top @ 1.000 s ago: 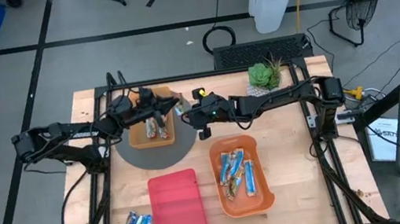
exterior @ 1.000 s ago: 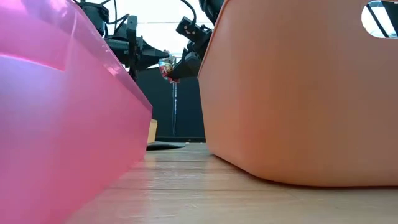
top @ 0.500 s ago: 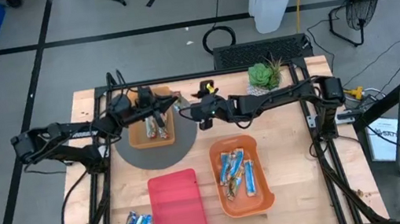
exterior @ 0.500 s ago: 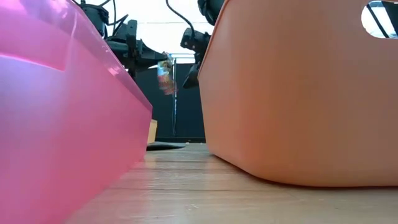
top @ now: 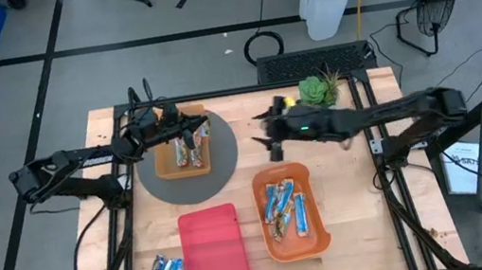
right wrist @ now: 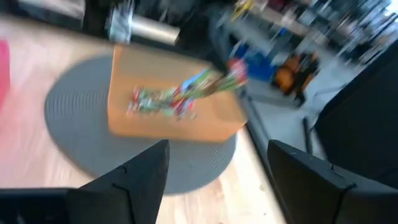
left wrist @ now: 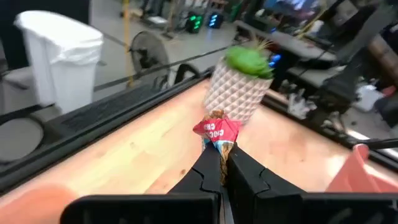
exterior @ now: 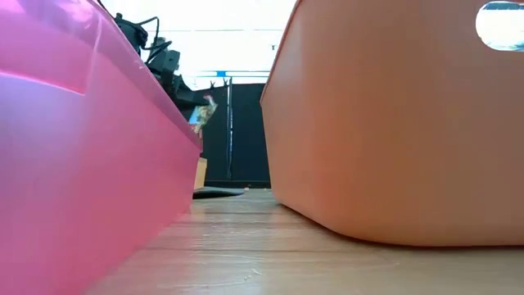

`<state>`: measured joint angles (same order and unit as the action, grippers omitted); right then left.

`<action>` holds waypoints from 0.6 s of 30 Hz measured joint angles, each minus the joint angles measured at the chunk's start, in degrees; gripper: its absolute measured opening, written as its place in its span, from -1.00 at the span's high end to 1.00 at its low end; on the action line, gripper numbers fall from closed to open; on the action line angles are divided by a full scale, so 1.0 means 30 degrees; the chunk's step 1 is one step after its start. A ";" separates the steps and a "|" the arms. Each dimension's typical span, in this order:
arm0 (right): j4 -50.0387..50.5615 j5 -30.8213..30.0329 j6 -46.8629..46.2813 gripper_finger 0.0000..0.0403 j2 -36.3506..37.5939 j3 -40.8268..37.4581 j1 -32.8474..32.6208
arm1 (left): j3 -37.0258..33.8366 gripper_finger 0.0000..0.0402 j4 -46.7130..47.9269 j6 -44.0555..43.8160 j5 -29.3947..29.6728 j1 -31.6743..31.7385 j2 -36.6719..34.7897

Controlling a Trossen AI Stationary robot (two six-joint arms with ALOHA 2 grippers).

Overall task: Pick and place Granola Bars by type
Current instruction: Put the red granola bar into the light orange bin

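Wooden tabletop (top: 344,186) carries trays. The left wrist view shows the left gripper (left wrist: 222,163) clenched on a crinkly red-wrapped granola bar (left wrist: 217,132) above the far edge; the right gripper (top: 272,135) hangs released nearby.

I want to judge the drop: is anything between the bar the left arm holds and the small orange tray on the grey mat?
Nothing visible. The left tool is shut on a red-wrapped granola bar over the small orange tray. The right tool is open and off to the side.
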<state>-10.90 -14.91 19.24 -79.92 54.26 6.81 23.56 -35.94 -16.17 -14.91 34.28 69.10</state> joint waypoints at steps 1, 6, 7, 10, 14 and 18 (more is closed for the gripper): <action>-0.0952 -0.0010 -0.0048 -0.28 0.0870 -0.0974 0.0000 | -0.0054 0.95 0.0438 0.0013 0.0289 0.0028 -0.0269; -0.6003 -0.0136 -0.0057 -0.25 0.4468 -0.5226 0.0000 | -0.0842 0.95 0.2590 0.0154 0.1690 0.0020 -0.2171; -0.6901 -0.0285 -0.0057 -0.25 0.5019 -0.5939 -0.0002 | -0.1087 0.95 0.2766 0.0099 0.1971 -0.0026 -0.2588; -0.9031 -0.0783 -0.0057 -0.25 0.6194 -0.7539 0.0005 | -0.2006 0.95 0.3564 -0.0232 0.2879 -0.0120 -0.3842; -0.9724 -0.1079 0.0031 -0.25 0.7230 -0.8400 0.0012 | -0.3495 0.95 0.3615 -0.1053 0.3464 -0.0131 -0.4909; -0.9717 -0.1038 -0.0233 -0.25 0.7476 -0.8509 0.0080 | -0.4962 0.95 0.2871 -0.1800 0.3663 -0.0131 -0.5308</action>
<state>-40.05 -18.02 18.54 -57.49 28.73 7.05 8.68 -27.33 -21.57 -3.93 33.89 53.18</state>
